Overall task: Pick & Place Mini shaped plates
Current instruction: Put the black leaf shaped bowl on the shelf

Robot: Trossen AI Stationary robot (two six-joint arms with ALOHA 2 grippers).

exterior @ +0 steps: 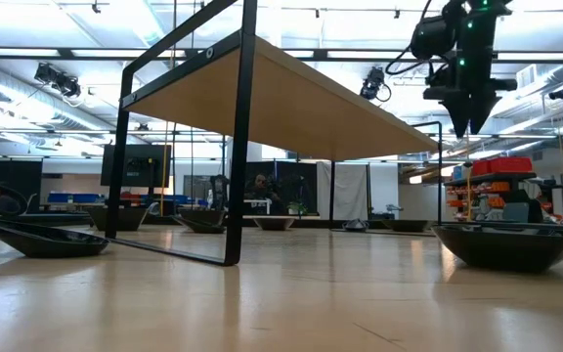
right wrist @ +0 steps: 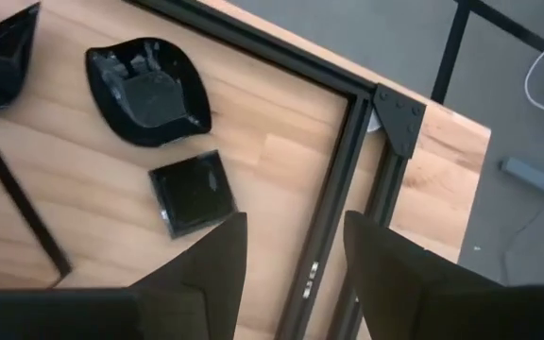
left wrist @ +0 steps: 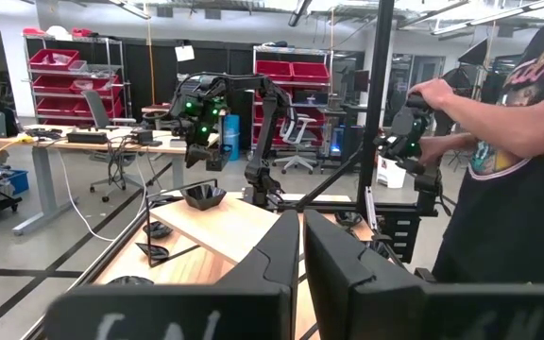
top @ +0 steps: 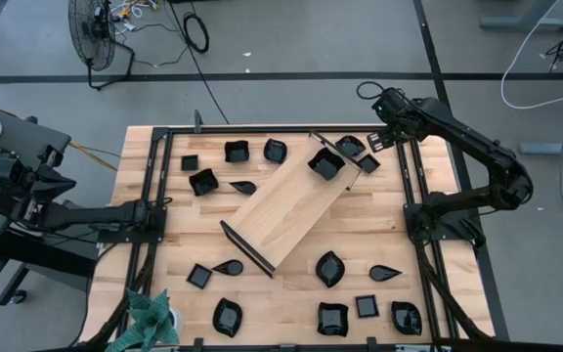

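Observation:
Many small glossy black plates lie scattered on the wooden table around a long light-wood tray (top: 286, 207) with black ends. One squarish plate (top: 325, 163) rests on the tray's far end. My right gripper (top: 377, 140) hangs open and empty above the table's far right corner, fingers pointing down (exterior: 460, 122). In the right wrist view (right wrist: 296, 227) it is over the black frame rail, beside a small square plate (right wrist: 192, 194) and a wavy-rimmed plate (right wrist: 149, 90). My left gripper (top: 150, 208) waits shut at the table's left edge (left wrist: 302, 227).
Black frame rails (top: 411, 176) run along the table's left, right and far sides. A green plant (top: 150, 318) stands at the near left corner. More plates lie along the near edge (top: 332, 318). A person (left wrist: 508, 142) stands at the table's near side, holding a handle.

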